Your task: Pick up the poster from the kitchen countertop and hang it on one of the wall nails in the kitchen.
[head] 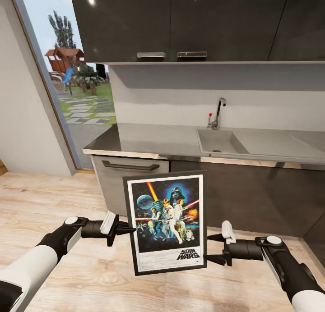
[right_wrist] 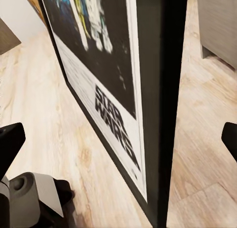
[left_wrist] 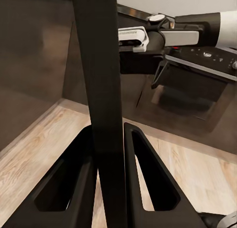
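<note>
The grey tabletop (head: 153, 140) with sink (head: 221, 143) stands behind. The poster (head: 166, 222) hangs upright above the floor, clear of the tabletop. Left claw (head: 128, 230) clamps its left edge; right claw (head: 211, 247) spread open beside its right edge.

Glossy grey kitchen countertop (head: 153, 140) with inset sink (head: 221, 142), chrome tap (head: 218, 112)

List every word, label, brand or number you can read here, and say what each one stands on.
"STAR WARS": black title on the white border at the bottom of the poster, readable in the head view and the right wrist view.
Fine print along the poster's bottom border: too small to read.
Lettering on the right arm's white housing in the left wrist view: too blurred to read.
</note>
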